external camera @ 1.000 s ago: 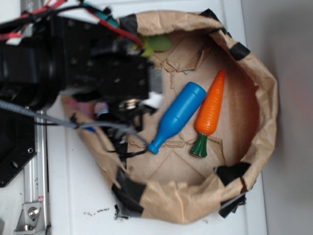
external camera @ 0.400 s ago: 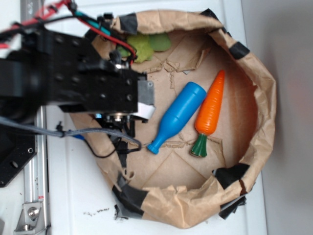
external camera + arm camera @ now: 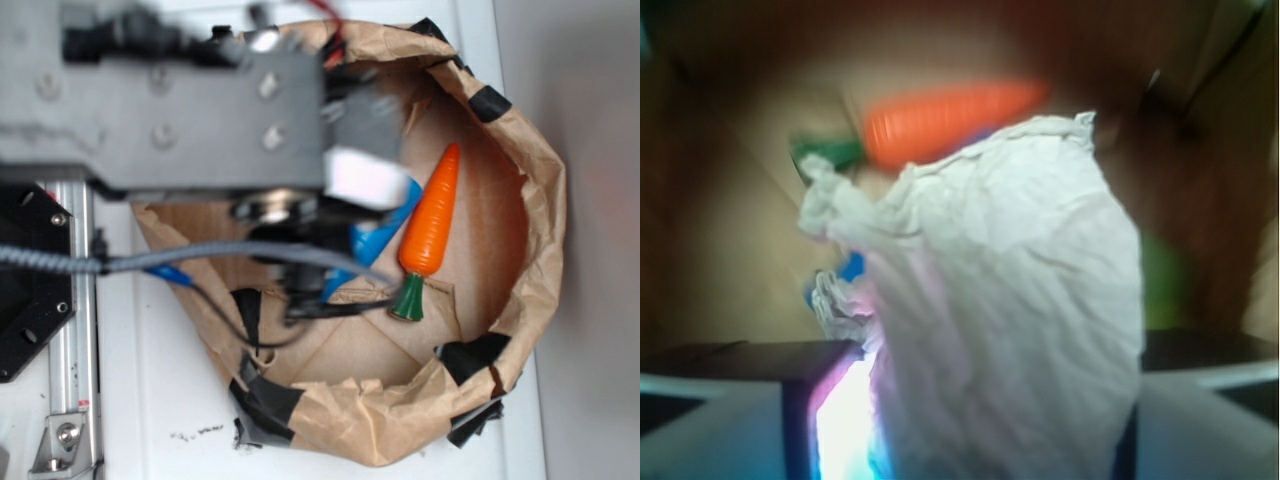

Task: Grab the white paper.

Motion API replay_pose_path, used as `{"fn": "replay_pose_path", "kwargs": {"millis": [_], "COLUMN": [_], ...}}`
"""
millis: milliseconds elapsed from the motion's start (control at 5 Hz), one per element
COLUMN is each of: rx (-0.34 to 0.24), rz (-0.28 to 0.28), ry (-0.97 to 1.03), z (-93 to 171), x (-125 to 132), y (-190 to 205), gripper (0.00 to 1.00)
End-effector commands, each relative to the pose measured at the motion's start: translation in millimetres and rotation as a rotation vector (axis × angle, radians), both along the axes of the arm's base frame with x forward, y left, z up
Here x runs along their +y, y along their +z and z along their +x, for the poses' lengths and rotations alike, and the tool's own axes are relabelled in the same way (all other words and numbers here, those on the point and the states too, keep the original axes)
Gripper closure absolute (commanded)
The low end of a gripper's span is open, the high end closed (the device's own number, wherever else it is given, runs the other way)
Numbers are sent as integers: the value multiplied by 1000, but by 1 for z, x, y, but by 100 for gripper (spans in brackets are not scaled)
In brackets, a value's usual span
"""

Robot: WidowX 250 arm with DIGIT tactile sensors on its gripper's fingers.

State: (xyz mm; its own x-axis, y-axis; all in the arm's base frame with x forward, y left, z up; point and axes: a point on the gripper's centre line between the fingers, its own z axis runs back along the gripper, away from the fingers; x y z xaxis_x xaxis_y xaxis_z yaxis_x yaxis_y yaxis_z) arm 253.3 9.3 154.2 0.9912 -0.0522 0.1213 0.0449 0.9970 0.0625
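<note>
— Since a second ago the arm (image 3: pixel 170 110) has swung right across the brown paper basket (image 3: pixel 540 200) and looms larger and blurred in the exterior view; it now covers most of the blue bottle (image 3: pixel 375 240), which lay fully in view before. The orange carrot (image 3: pixel 432 222) has not shifted.

— And the white paper (image 3: pixel 1010 310)?

— It fills the wrist view, hanging straight down the middle of the picture with the gripper's pale fingers (image 3: pixel 710 430) at the near left and near right of it. The gripper (image 3: pixel 970 440) looks clenched on the wad (the actual contact line is hidden behind the paper, so that is my reading).

— Why is it held like that?

— Pinched at the near end, the loose crumpled part droops toward the floor of the basket. The carrot and a bit of blue show beyond it, on the far side, apparently not touching it.

— Visible from outside?

— Only a white patch (image 3: pixel 365 178) at the arm's right end, which may be the paper or the wrist housing; I cannot tell.
</note>
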Motion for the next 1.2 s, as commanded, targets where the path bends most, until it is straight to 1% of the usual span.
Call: {"fn": "replay_pose_path", "kwargs": {"millis": [0, 400, 1000], "rx": [-63, -62, -45], "rz": [-1, 3, 17], "ry": [-4, -4, -5], "z": [8, 5, -4], "x": [-10, -9, -12], "y": [31, 29, 27], "gripper": [100, 100, 100]}}
